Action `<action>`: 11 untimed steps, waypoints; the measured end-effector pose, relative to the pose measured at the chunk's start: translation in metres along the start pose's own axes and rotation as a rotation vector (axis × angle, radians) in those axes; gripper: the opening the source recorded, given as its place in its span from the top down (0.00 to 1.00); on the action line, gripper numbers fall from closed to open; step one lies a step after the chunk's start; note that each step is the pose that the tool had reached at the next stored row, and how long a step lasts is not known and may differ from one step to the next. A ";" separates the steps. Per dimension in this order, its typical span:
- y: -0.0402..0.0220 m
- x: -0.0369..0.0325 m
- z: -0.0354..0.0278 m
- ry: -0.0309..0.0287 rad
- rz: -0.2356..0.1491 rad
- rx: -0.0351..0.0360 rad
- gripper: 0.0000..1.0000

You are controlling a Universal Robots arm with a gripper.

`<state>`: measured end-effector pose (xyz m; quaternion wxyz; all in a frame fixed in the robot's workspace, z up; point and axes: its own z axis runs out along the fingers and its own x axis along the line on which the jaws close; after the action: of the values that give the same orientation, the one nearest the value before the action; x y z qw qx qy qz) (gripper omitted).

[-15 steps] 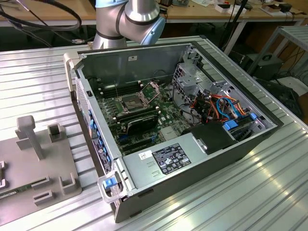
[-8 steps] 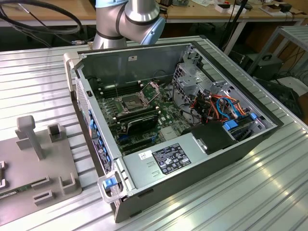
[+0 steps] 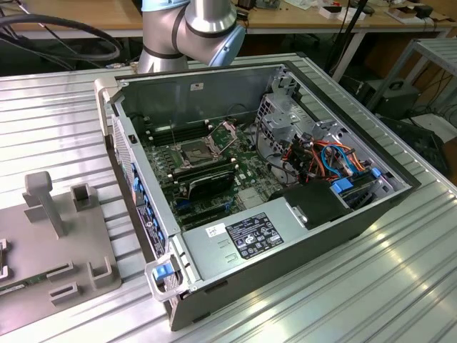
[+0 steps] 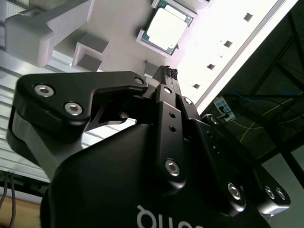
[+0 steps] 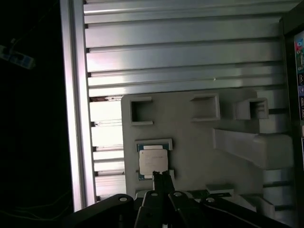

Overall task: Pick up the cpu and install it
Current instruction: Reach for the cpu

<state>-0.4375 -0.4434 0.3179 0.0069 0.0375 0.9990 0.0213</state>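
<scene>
Currently cpu [image 5: 153,161] sits flat in its nest on the grey fixture plate [image 5: 190,142], near the plate's edge away from the computer case [image 3: 207,89]. Risk: descending like this, off-centre, could knock it askew. Gripper [image 5: 161,176] hangs tip-down just beside it, 2 jaws pressed together (holding nothing).

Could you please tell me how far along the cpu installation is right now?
Nothing looks done yet: the cpu lies on the grey fixture. The tool, shut and empty, hangs close to it in the first wrist view. Picking it up and seating it in the socket are left.
</scene>
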 end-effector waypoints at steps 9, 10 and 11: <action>-0.0054 0.0010 0.0131 0.0054 0.000 0.0003 0.89; -0.0056 0.0013 0.0152 0.0065 0.000 0.0005 0.89; -0.0058 0.0014 0.0171 0.0072 0.000 0.0006 0.89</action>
<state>-0.4390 -0.4484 0.3006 0.0033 0.0377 0.9991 0.0211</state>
